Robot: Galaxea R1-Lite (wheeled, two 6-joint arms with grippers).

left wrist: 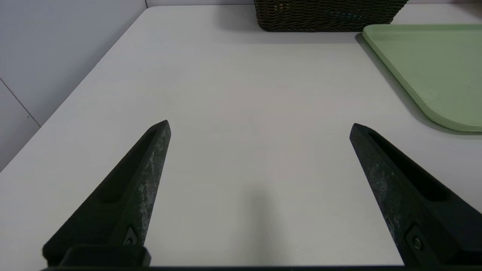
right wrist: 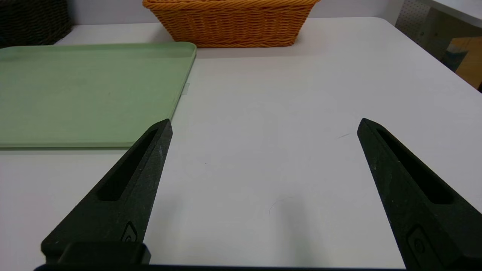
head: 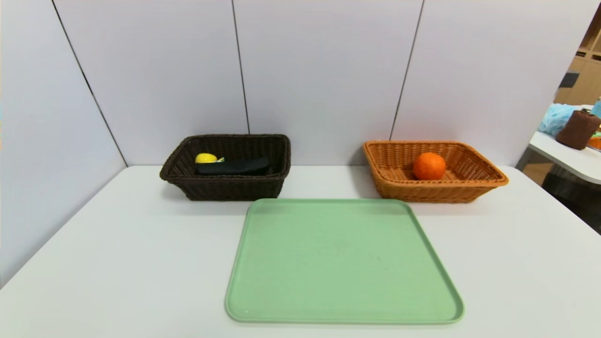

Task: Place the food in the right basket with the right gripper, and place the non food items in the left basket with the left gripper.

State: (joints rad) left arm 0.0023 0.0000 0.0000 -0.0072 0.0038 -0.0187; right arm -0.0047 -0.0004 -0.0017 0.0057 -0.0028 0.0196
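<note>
Table: smooth white rectangular table (head: 516,244), matte surface, backed by pale grey wall panels.
Tray: flat pale green plastic tray (head: 342,263) with rounded corners and a low raised rim; at the centre of the head view, nothing on it.
Left basket: rectangular dark brown, almost black, woven wicker basket (head: 220,188) with a flared rim; stands at 11 o'clock from the tray, near the tray's far left corner.
Left basket contents: rounded glossy yellow duck toy (head: 205,158), only its top showing above the rim; long black soft pouch (head: 233,166) lying lengthwise just beside it. Whether they touch cannot be told.
Right basket: rectangular light orange-tan woven wicker basket (head: 450,190) with a flared rim; stands at 1 o'clock from the tray, well apart from the dark basket.
Food: round orange fruit (head: 428,165) with dimpled skin, resting on the floor of the orange-tan basket, near its middle.
Left gripper: left gripper (left wrist: 260,126), two black tapered wedge-shaped fingers (left wrist: 145,177) with scuffed faces; spread wide, holding nothing; above bare table at 8 o'clock from the tray.
Right gripper: right gripper (right wrist: 263,124), same black tapered fingers (right wrist: 395,177); spread wide, holding nothing; above bare table at 4 o'clock from the tray.
</note>
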